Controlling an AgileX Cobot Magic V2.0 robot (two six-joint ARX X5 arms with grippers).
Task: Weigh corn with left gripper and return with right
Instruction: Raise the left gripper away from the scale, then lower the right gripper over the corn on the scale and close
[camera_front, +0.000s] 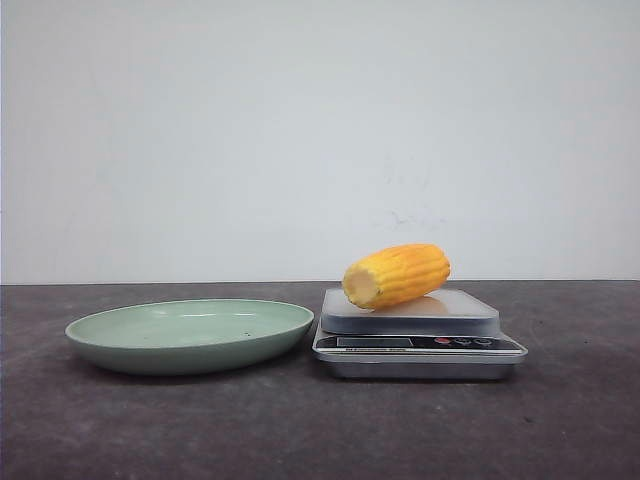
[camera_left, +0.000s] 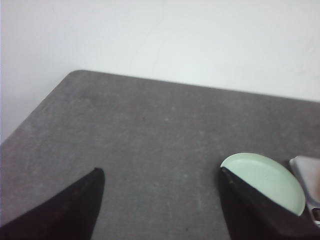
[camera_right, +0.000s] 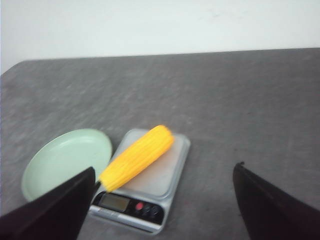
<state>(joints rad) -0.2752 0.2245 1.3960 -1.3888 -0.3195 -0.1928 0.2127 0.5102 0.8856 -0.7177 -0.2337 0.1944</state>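
I see the ridged yellow-orange corn cob (camera_front: 397, 275) lying on the silver digital kitchen scale (camera_front: 418, 345), beside the pale green shallow plate (camera_front: 190, 335). My left gripper (camera_left: 160, 200) and right gripper (camera_right: 162, 200) both hang wide open, empty; the weighing looks done, so the right pickup comes next.

Left gripper (camera_left: 161, 200): fingers spread wide, holding nothing, over grey table (camera_left: 150, 135). Green plate (camera_left: 267, 180) lay beside scale (camera_left: 309, 180), partly hidden by one finger (camera_left: 255, 215).
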